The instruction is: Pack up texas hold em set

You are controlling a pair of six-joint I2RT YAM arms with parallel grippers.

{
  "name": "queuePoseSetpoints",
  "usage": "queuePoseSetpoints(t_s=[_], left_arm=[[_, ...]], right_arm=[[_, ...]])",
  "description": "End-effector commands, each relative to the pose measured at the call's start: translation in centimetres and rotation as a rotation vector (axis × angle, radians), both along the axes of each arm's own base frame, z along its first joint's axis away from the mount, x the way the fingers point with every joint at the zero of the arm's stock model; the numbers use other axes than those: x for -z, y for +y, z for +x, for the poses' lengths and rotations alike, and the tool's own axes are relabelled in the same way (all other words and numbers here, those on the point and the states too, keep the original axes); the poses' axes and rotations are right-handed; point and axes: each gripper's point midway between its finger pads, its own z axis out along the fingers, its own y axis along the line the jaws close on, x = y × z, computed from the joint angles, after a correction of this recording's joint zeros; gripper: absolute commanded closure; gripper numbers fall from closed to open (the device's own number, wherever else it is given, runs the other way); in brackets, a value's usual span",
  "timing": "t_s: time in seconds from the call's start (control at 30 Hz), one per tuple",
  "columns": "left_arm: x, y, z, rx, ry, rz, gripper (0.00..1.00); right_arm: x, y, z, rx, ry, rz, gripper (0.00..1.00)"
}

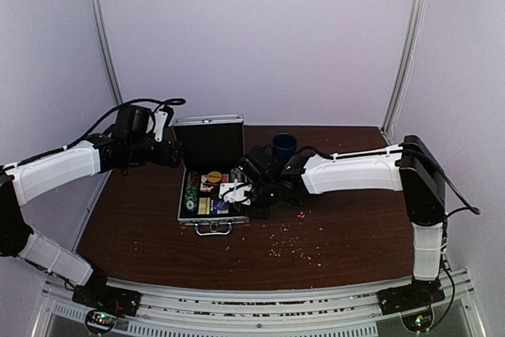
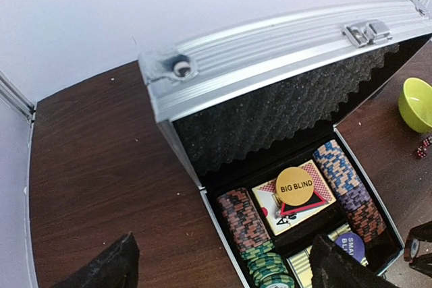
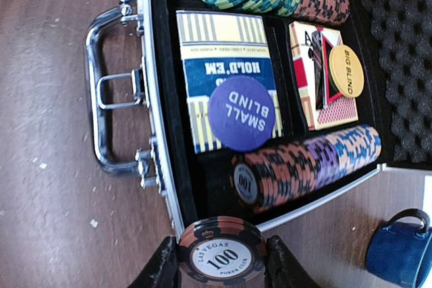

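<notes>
A blue mug (image 1: 283,146) sits on the brown table (image 1: 142,226) — a yellow-green bowl (image 2: 417,103) too, plus little pale specks (image 3: 42,165).

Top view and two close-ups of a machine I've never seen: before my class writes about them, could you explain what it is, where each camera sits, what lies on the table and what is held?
These are two white robot arms bolted to a brown table, each ending in a two-finger gripper. The wide picture comes from a fixed camera above and behind them. The other two come from cameras on the wrists. On the table stands an open silver case holding rows of poker chips, a blue card box and a red card box. Nearby are a blue mug, a green bowl and small red dice. The right gripper pinches a chip marked 100 near the case's rim. The left gripper is open and empty, by the lid.
</notes>
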Motion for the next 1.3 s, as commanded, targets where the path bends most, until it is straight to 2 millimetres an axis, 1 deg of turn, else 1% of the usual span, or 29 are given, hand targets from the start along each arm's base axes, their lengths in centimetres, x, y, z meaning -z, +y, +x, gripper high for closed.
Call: queuePoseSetpoints(t_s=[0.0, 0.13, 0.27, 0.4, 0.57, 0.63, 0.73, 0.8, 0.9, 1.0, 1.27], left_arm=[[-1.2, 0.6, 0.3, -0.030, -0.041, -0.022, 0.11], [-1.3, 0.6, 0.3, -0.027, -0.041, -0.030, 0.11], [-1.3, 0.5, 0.3, -0.022, -0.038, -0.039, 0.11], [-1.4, 0.5, 0.3, -0.018, -0.037, -0.044, 0.11], [-1.4, 0.4, 0.3, -0.014, -0.036, -0.051, 0.11], [-1.3, 0.4, 0.3, -0.014, -0.033, -0.053, 0.11], [-1.2, 0.4, 0.3, -0.010, -0.030, -0.055, 0.11], [-1.2, 0.3, 0.3, -0.006, -0.029, -0.057, 0.11], [-1.2, 0.2, 0.3, -0.002, -0.026, -0.060, 0.11], [-1.1, 0.2, 0.3, 0.001, -0.021, -0.061, 0.11], [-1.0, 0.2, 0.3, 0.006, -0.017, -0.065, 0.11]], right_arm=[[-0.9, 2.0, 2.1, 0.046, -0.153, 0.034, 0.71], [-0.6, 2.5, 2.9, 0.083, -0.207, 0.035, 0.71], [-0.2, 2.8, 3.5, 0.107, -0.223, 0.038, 0.71], [0.5, 2.8, 3.6, 0.107, -0.221, 0.022, 0.71], [1.9, 2.6, 3.6, 0.110, -0.211, -0.004, 0.66], [2.1, 2.6, 3.6, 0.111, -0.210, -0.003, 0.65], [2.1, 2.6, 3.6, 0.116, -0.209, 0.002, 0.60], [1.9, 2.7, 3.6, 0.120, -0.212, 0.009, 0.53], [1.5, 2.7, 3.6, 0.124, -0.213, 0.020, 0.48], [1.3, 2.7, 3.6, 0.123, -0.209, 0.025, 0.46], [1.1, 2.9, 3.4, 0.126, -0.195, 0.034, 0.46]])
